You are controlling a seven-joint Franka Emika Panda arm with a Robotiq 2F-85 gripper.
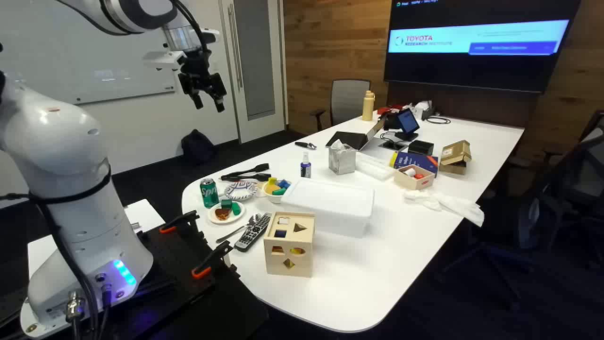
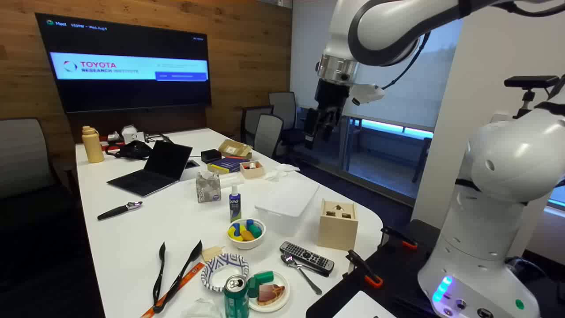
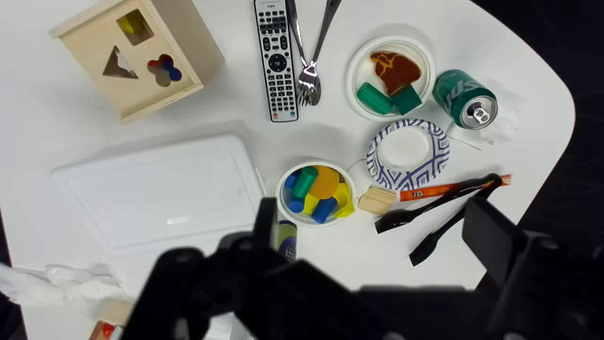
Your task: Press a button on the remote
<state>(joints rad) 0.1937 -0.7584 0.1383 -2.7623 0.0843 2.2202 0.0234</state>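
The remote (image 1: 254,232) is a slim dark oblong bar with many small buttons, lying face up on the white table. It also shows in an exterior view (image 2: 306,258) and at the top of the wrist view (image 3: 277,63), between the wooden cube (image 3: 141,61) and a fork and spoon (image 3: 309,78). My gripper (image 1: 209,106) is high above the table, apart from the remote and everything else. It also shows in an exterior view (image 2: 318,138). In the wrist view the gripper (image 3: 375,208) is open, with its fingers wide apart and nothing between them.
A white lidded box (image 1: 329,203), a bowl of coloured blocks (image 3: 316,193), a plate with toy food (image 3: 391,78), a green can (image 3: 465,99) and a spray bottle (image 2: 235,204) stand near the remote. Black tongs (image 3: 439,198) lie near the table's edge. Clamps (image 1: 212,259) sit at the robot's mount.
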